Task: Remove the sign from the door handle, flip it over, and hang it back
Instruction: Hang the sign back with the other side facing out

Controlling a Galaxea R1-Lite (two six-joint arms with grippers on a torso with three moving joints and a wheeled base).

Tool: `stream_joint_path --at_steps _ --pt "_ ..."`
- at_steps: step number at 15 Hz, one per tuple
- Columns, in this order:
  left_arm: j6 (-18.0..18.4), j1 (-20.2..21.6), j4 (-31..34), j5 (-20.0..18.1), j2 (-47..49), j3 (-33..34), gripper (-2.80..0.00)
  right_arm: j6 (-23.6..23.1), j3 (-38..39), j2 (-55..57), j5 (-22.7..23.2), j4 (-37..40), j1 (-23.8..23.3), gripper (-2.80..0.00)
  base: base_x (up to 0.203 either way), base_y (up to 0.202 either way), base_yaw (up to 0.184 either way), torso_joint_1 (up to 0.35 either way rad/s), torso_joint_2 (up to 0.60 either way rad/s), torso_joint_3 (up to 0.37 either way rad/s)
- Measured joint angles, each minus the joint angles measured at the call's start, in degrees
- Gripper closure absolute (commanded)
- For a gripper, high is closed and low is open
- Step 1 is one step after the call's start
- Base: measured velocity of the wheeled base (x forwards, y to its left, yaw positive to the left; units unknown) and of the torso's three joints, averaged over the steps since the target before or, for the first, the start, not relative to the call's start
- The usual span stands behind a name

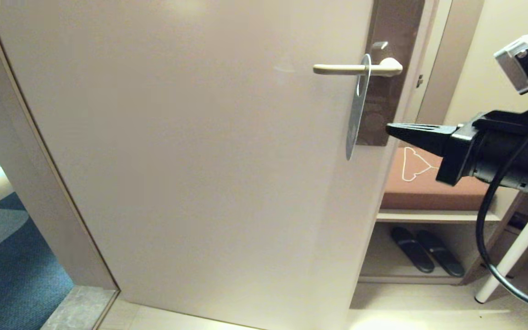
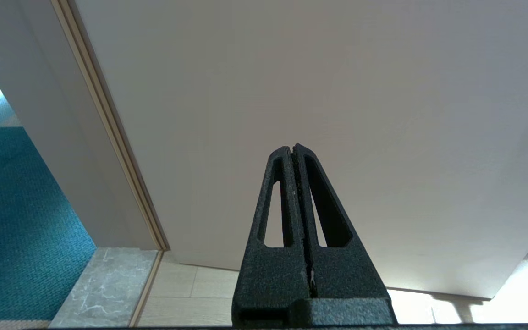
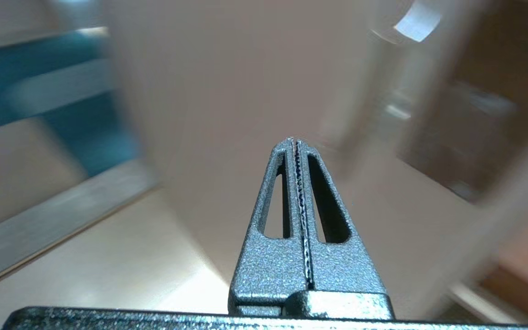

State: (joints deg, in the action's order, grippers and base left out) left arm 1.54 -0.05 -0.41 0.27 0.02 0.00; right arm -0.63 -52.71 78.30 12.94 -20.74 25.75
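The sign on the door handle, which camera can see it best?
The head view. There the sign hangs edge-on from the door handle, with the right gripper close beside it, fingers shut. The left wrist view shows only bare door. The right wrist view is smeared, so no sign can be made out.

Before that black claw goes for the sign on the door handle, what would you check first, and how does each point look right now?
1. Grey oval sign hanging on the cream lever door handle: ok.
2. Right claw close to the sign, just to its right, not touching: ok.
3. Right claw open to grasp: not ok, its jaws are shut.
4. Path between right claw and sign free: ok.
5. Which face of the sign shows: cannot tell, it hangs edge-on.
6. Left claw out of the way, shut, facing the beige door: ok.
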Motion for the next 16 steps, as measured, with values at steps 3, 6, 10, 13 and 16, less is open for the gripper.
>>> stream_joint_path --at_steps 3,6,10,13,16 --pt "0.0 0.0 0.0 0.0 0.0 0.0 0.0 -0.8 -4.2 0.3 4.6 5.1 1.9 0.0 0.0 0.0 0.0 0.0 0.0 0.0" --pt "0.0 0.0 0.0 0.0 0.0 0.0 0.0 -2.0 -6.4 3.8 2.9 4.3 4.0 0.0 0.0 0.0 0.0 0.0 0.0 0.0" --pt "0.0 0.0 0.0 0.0 0.0 0.0 0.0 -2.1 -6.8 11.3 -5.3 -5.3 6.4 0.0 0.0 0.0 0.0 0.0 0.0 0.0" --pt "0.0 0.0 0.0 0.0 0.0 0.0 0.0 -2.2 -7.1 17.1 -11.1 -13.7 7.9 0.0 0.0 0.0 0.0 0.0 0.0 0.0" --pt "0.0 0.0 0.0 0.0 0.0 0.0 0.0 -2.2 -7.3 20.3 -13.9 -17.2 8.3 0.0 0.0 0.0 0.0 0.0 0.0 0.0"
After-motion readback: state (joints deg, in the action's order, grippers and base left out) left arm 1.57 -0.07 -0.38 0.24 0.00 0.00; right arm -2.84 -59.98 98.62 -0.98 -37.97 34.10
